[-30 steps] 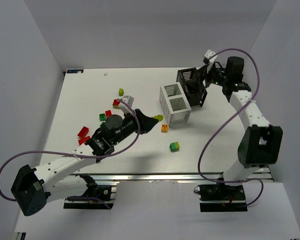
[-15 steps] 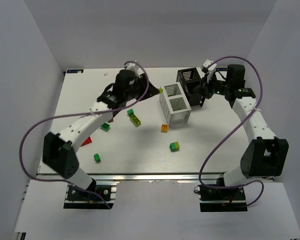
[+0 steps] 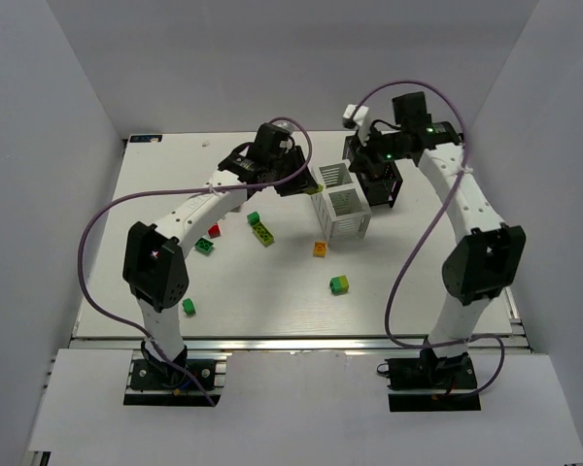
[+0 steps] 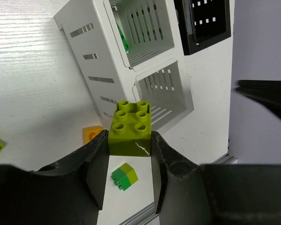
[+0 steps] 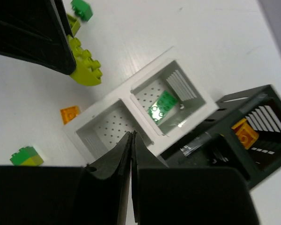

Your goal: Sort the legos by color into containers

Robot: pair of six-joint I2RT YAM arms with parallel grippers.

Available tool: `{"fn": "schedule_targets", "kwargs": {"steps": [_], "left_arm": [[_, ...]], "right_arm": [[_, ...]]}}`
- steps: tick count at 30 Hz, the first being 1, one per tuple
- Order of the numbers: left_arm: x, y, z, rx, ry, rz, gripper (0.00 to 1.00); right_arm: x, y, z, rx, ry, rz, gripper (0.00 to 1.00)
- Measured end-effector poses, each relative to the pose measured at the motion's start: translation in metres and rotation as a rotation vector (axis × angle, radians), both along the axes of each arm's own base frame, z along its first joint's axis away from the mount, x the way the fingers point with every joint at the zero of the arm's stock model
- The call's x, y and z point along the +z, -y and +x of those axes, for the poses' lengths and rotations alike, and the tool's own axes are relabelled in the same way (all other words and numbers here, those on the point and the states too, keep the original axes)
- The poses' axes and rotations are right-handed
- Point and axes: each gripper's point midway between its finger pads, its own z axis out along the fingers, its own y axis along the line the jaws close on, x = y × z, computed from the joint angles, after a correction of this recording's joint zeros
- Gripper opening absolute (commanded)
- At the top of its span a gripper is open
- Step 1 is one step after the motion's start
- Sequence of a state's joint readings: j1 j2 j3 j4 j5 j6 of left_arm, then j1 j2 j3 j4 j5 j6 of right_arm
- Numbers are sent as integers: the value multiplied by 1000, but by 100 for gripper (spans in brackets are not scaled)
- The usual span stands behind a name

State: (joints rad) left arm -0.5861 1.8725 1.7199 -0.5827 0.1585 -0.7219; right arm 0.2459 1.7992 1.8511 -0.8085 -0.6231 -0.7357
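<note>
From above, saw a white wood-grained bench [image 3: 155, 194] boxed in by plain pale-grey walls [image 3: 68, 87]. Found the white slatted two-compartment bin [image 3: 342, 202] and the black slatted two-compartment bin [image 3: 373, 171] touching at the far middle-right. Placed the left tool [image 3: 299, 183] just beside the white bin's left wall and the right tool [image 3: 369, 158] over the black bin. Counted loose bricks on the bench: a small red plastic brick [image 3: 214, 230], a small orange plastic brick, several green bricks, a long lime brick and a green-and-lime stacked brick [image 3: 339, 283], all apart from both bins.

At the left wrist, saw that tool's fingers [image 4: 96, 164] clamped on two sides of a lime-yellow six-stud plastic brick [image 4: 131, 131], studs up, held clear of the bench near the white bin's nearer compartment. Made out a green plastic brick [image 4: 124, 40] in the farther compartment.

At the right wrist, saw that tool's fingers [image 5: 124, 161] pressed flat together with nothing between, above the white bin's rim. Looked down on an orange square brick [image 5: 243, 133] inside a black compartment.
</note>
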Motion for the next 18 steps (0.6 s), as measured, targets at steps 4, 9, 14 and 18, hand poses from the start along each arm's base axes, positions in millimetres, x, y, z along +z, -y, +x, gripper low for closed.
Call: {"fn": "schedule_targets", "kwargs": {"steps": [4, 9, 14, 18], "left_arm": [[4, 0, 0, -3, 2, 3, 20], [3, -1, -1, -6, -2, 8, 20], [3, 0, -1, -6, 1, 5, 20], [-1, -1, -3, -8, -3, 7, 20]], "right_arm": [[-34, -11, -2, 18, -100, -82, 6], [-57, -4, -4, 3, -158, -169, 6], [-49, -4, -3, -4, -140, -182, 6], [-49, -5, -4, -3, -139, -187, 7]]}}
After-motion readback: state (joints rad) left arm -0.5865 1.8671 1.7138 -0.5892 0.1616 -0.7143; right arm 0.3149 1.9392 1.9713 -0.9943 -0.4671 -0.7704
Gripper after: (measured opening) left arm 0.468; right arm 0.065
